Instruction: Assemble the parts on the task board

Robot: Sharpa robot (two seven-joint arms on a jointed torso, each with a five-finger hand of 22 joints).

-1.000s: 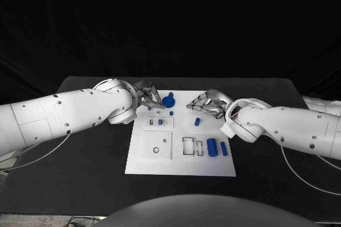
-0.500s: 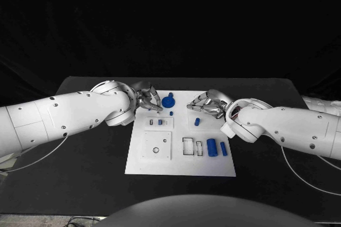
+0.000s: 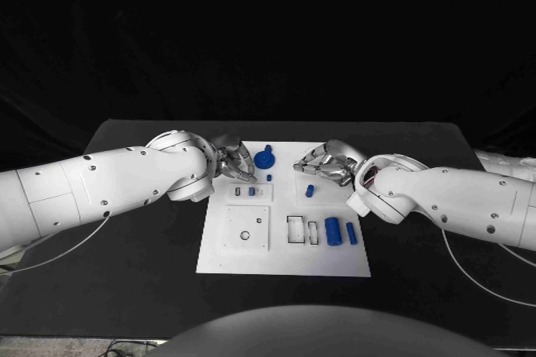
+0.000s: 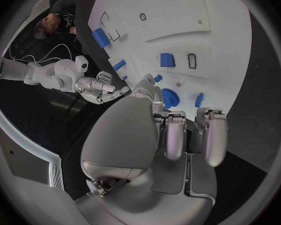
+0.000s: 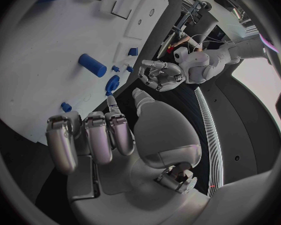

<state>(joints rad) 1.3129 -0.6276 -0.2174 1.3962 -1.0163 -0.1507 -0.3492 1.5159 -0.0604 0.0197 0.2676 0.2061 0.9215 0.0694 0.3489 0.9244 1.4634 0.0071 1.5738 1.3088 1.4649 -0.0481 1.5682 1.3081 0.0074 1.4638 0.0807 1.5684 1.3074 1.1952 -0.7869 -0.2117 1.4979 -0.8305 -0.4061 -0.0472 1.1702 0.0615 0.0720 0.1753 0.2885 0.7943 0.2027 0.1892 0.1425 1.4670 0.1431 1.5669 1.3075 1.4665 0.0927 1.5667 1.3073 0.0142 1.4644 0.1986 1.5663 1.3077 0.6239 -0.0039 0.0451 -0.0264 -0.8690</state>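
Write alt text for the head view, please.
Two white robot arms reach in from either side, the left hand and right hand poised over the far end of a white task board on a black table. Small blue parts lie on the board.

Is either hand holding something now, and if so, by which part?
Nothing is held: the left hand and the right hand hover over the task board with nothing between their fingers.
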